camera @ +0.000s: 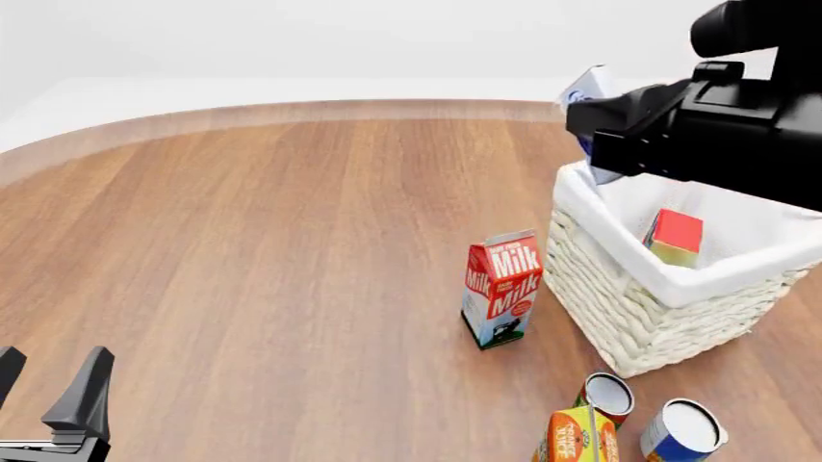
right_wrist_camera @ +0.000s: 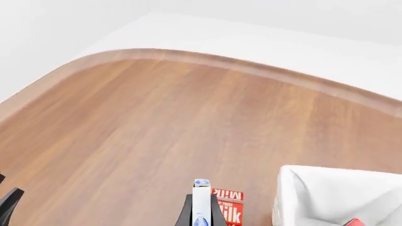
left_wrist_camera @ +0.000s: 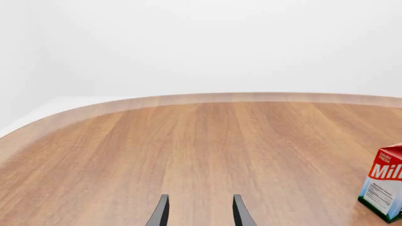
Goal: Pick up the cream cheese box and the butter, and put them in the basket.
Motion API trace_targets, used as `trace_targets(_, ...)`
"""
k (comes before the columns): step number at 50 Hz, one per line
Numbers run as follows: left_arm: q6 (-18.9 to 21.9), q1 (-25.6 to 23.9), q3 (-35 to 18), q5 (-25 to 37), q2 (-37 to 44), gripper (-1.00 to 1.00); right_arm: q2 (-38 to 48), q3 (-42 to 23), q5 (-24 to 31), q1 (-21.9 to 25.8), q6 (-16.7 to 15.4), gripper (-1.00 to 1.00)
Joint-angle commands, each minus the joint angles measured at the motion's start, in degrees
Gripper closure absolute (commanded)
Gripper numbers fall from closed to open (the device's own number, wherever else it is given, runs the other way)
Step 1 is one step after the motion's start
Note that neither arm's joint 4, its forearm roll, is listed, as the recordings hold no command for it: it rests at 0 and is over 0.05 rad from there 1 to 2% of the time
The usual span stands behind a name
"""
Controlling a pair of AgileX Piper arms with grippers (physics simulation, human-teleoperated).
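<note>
Wooden table (camera: 257,241): right gripper (right_wrist_camera: 201,212) clamps cream cheese box (right_wrist_camera: 201,202) above basket (camera: 617,298) rim, butter (camera: 675,238) inside; left gripper (left_wrist_camera: 199,212) low, fingers apart

One wicker basket (camera: 642,318) stands on the desk (camera: 257,250). One butter carton (camera: 675,236). One cream cheese box (camera: 587,91). One milk carton (camera: 501,287). One juice carton (camera: 576,438). Two tins: (camera: 603,395) and (camera: 680,433). Two grippers: left (camera: 45,385), right (camera: 603,125).
</note>
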Motion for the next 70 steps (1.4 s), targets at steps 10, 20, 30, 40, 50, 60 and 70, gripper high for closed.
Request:
trace_targets(10, 0.00, 0.00, 0.00, 0.00, 0.00, -1.00, 2.30, -1.28, -2.11, -8.92, 0.90, 1.00)
trace_targets(20, 0.00, 0.00, 0.00, 0.00, 0.00, -1.00, 2.73, -1.77, -2.16, -12.75, 1.16, 1.00)
trace_targets(30, 0.00, 0.00, 0.00, 0.00, 0.00, -1.00, 2.72, -1.67, -2.51, -16.13, 0.87, 1.00)
trace_targets(40, 0.00, 0.00, 0.00, 0.00, 0.00, -1.00, 3.85, 0.88, -4.61, -19.71, -0.71, 1.00)
trace_targets(50, 0.00, 0.00, 0.00, 0.00, 0.00, -1.00, 3.83, 2.92, -5.65, -23.48, -2.10, 1.00)
trace_targets(60, 0.00, 0.00, 0.00, 0.00, 0.00, -1.00, 5.00, 2.25, -6.32, -25.93, -1.89, 1.00)
trace_targets(70, 0.00, 0.00, 0.00, 0.00, 0.00, -1.00, 7.33, 4.08, -9.02, -27.87, -2.43, 1.00)
